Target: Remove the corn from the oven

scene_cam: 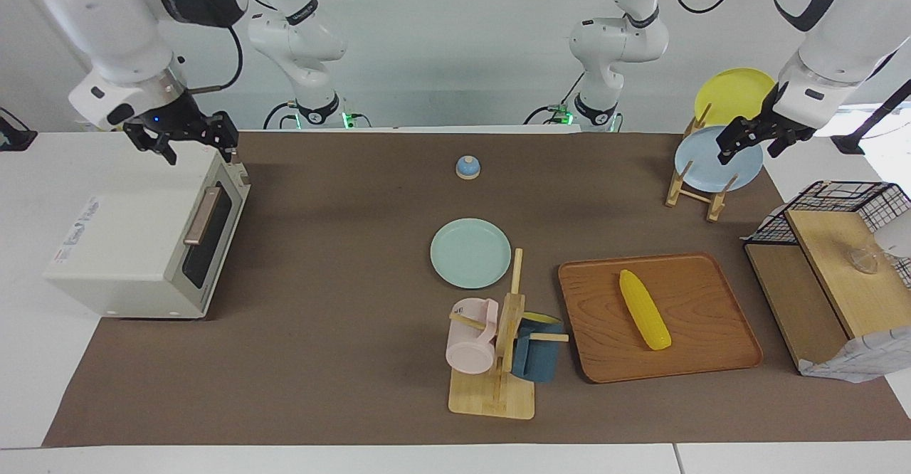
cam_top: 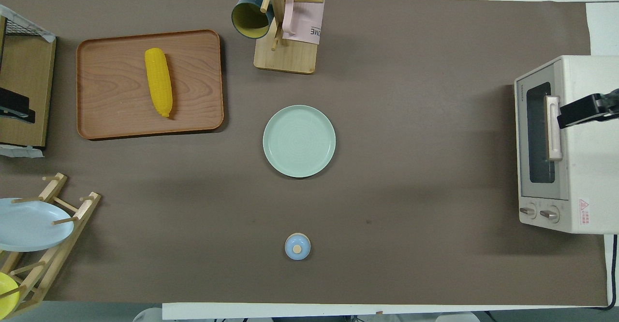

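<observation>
The corn (scene_cam: 644, 309) is a bright yellow cob lying free on the wooden tray (scene_cam: 697, 332) toward the left arm's end of the table; it also shows in the overhead view (cam_top: 158, 81). The cream-white oven (scene_cam: 128, 246) stands at the right arm's end with its dark glass door shut and its tan handle (scene_cam: 201, 216) facing the table's middle. My right gripper (scene_cam: 192, 148) is open and empty, raised over the oven's top edge. My left gripper (scene_cam: 753, 145) is open and empty, raised high near the wire basket.
A pale green plate (scene_cam: 470, 253) lies mid-table. A wooden mug tree (scene_cam: 502, 346) with a pink and a blue mug stands beside the tray. A small blue bell (scene_cam: 467, 166) sits nearer the robots. A black wire basket (scene_cam: 833, 203) with wooden boards stands past the tray.
</observation>
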